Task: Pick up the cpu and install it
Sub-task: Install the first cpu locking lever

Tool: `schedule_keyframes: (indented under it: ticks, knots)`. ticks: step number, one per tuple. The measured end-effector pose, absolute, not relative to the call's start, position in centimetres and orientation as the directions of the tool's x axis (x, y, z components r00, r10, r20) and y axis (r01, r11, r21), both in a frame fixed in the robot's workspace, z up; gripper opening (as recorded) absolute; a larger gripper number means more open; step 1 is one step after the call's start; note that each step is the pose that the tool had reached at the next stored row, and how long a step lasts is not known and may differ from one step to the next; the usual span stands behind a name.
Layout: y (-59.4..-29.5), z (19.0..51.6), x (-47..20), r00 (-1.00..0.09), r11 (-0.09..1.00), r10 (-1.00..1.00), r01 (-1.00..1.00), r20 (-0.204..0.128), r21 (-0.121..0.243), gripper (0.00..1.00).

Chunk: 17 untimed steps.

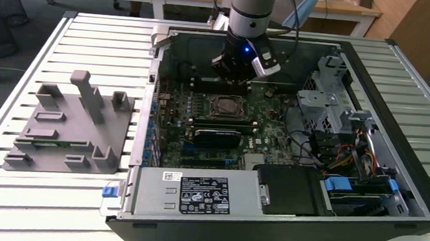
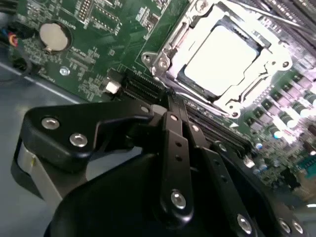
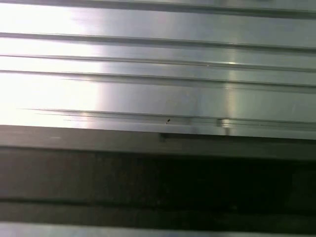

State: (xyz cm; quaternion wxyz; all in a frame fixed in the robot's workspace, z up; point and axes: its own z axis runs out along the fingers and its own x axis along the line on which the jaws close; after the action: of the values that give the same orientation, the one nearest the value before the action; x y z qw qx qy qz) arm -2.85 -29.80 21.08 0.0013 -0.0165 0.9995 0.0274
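Note:
The cpu [image 2: 224, 57], a flat square chip with a pale silver-white top, lies inside the metal-framed socket [image 2: 219, 54] on the green motherboard. In the exterior view that socket [image 1: 227, 105] sits mid-board inside the open computer case. My gripper [image 1: 233, 76] hangs just behind the socket, toward the case's far wall. In the second wrist view its black fingers [image 2: 173, 128] run side by side and meet at the tip. The gripper [image 2: 170, 101] is shut with nothing seen between the fingers, a short way off the socket's corner.
A grey fixture [image 1: 71, 124] stands on the slatted table at the exterior view's left. In the case are a silver box [image 1: 194, 193] at the front, a black ribbed module [image 1: 215, 136] and a drive cage [image 1: 330, 100]. A coin battery [image 2: 52, 37] sits on the board.

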Motion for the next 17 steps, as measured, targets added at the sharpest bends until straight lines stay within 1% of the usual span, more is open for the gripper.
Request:
schedule_keyframes:
  ticks: [17]
  knots:
    - [-30.8, 21.1, -2.9, -0.999, 0.998, -0.033, -0.033, -0.004, 0.057, 0.11]
